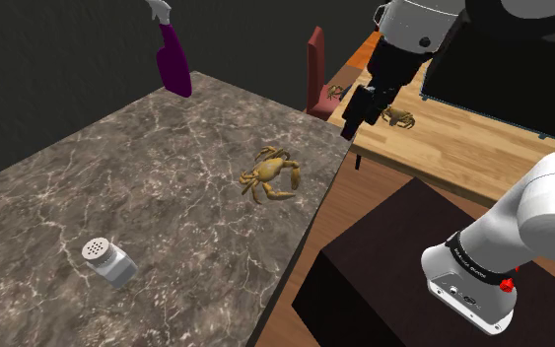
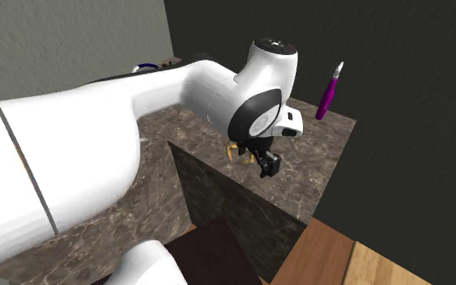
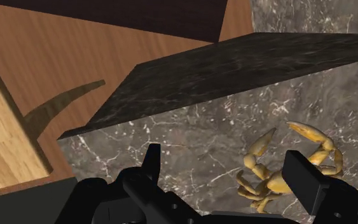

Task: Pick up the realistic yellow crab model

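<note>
Marbled counter (image 1: 117, 187) w/ yellow crab (image 1: 270, 174); arm angled down near its edge, gripper (image 1: 350, 126) fingers apart, holding nothing.

Shoulder view over stand (image 1: 383, 258), second close behind arm (image 2: 80, 146), wrist near shared counter (image 1: 117, 187)
</note>
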